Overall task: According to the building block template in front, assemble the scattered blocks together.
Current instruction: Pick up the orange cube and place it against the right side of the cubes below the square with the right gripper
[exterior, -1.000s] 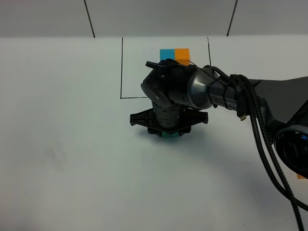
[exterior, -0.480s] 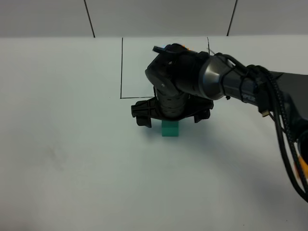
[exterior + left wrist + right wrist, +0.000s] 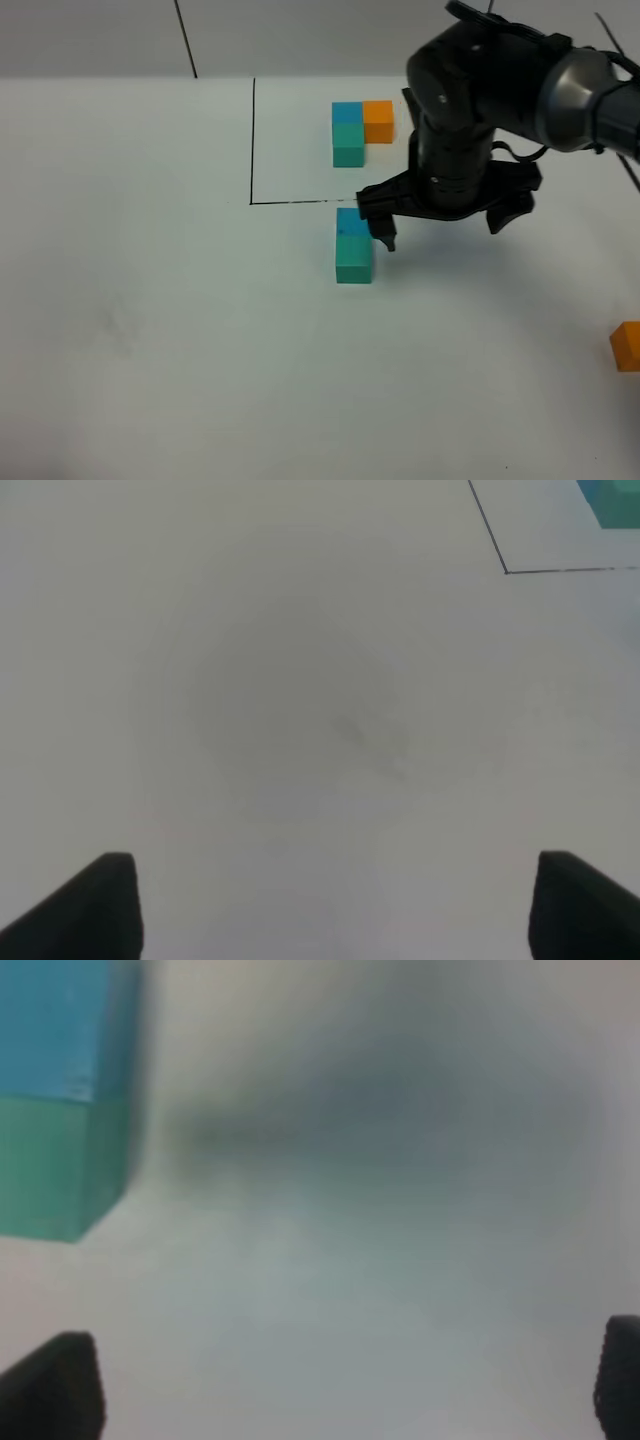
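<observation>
The right gripper (image 3: 443, 222) has swung right, jaws spread and empty, leaving the teal cube (image 3: 353, 262) set against the blue cube (image 3: 350, 222) just outside the template (image 3: 360, 130) frame; only the orange cube (image 3: 627, 345), well apart, remains

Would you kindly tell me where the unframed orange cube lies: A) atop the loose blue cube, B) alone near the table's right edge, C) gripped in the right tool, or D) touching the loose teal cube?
B: the orange cube sits alone by the table's right edge, touching nothing.
</observation>
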